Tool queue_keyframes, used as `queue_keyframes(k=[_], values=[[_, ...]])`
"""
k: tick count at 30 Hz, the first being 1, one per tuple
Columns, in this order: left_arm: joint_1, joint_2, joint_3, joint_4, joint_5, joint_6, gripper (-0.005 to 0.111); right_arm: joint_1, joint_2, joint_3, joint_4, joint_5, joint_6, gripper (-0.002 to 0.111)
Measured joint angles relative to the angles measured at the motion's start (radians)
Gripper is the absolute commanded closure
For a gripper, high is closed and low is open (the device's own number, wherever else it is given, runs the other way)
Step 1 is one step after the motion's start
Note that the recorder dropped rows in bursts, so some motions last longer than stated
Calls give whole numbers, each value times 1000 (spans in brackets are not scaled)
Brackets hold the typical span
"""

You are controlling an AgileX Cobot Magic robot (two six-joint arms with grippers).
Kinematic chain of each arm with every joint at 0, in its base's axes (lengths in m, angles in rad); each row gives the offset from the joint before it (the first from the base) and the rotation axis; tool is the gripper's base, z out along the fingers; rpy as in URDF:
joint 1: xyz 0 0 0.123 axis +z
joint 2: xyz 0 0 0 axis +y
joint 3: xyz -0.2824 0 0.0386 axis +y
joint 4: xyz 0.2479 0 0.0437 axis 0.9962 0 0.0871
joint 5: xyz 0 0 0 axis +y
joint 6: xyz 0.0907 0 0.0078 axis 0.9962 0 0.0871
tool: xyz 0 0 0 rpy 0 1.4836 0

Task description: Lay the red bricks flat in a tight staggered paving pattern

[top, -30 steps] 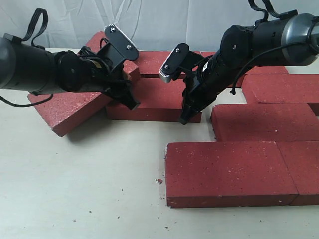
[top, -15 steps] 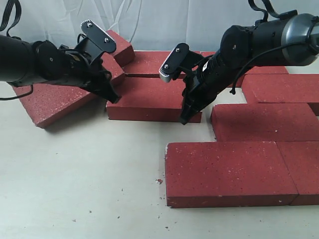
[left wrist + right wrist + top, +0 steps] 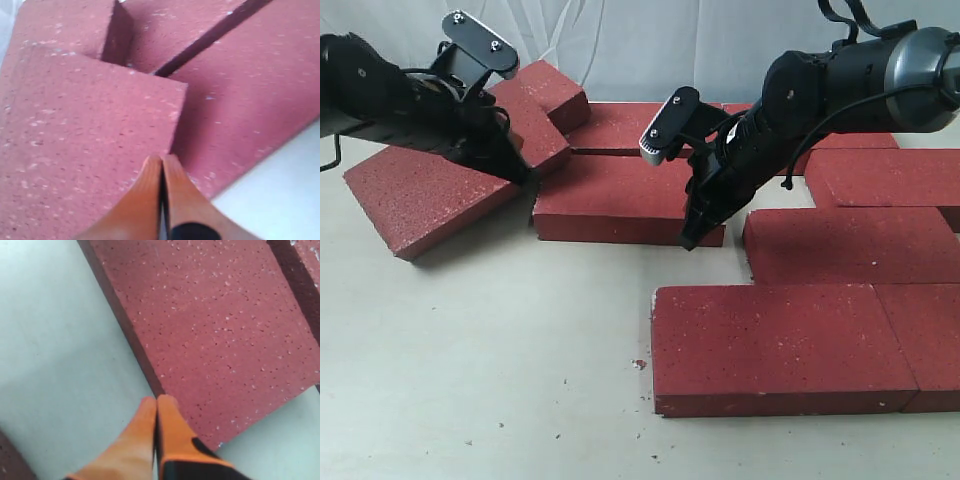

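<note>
Several red bricks lie on the table. A skewed brick (image 3: 420, 200) (image 3: 90, 125) sits at the left, its corner against the middle brick (image 3: 620, 200) (image 3: 250, 100). My left gripper (image 3: 520, 172) (image 3: 162, 158) is shut and empty, its tip at that corner. Behind it lies another angled brick (image 3: 548, 92). My right gripper (image 3: 688, 238) (image 3: 157, 399) is shut and empty, its tip hovering over the middle brick's (image 3: 225, 330) front edge near its right end. Laid bricks fill the right: one (image 3: 850, 245) in the middle row and one (image 3: 780, 345) in front.
More bricks lie at the back (image 3: 620, 125), at the far right (image 3: 885, 178) and at the front right (image 3: 925, 340). Small red crumbs (image 3: 639, 364) dot the pale table (image 3: 500, 380). A white cloth hangs behind.
My left arm has drawn back to the left, and the skewed brick has slid left with it, away from the middle brick's front. The right arm has not moved.
</note>
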Motion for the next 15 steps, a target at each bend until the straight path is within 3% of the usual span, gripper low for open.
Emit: queue_keyframes(k=[1, 4, 9, 15], values=[[-14, -25, 0, -2, 103, 3, 107, 0, 0, 0, 0, 0, 0, 109], [-28, -9, 0, 0, 214, 37, 107, 0, 0, 0, 0, 0, 0, 109], [-28, 109, 0, 84, 133, 47, 107, 0, 0, 0, 4, 0, 0, 109], [40, 117, 0, 116, 114, 44, 107, 0, 0, 0, 8, 0, 2, 109]])
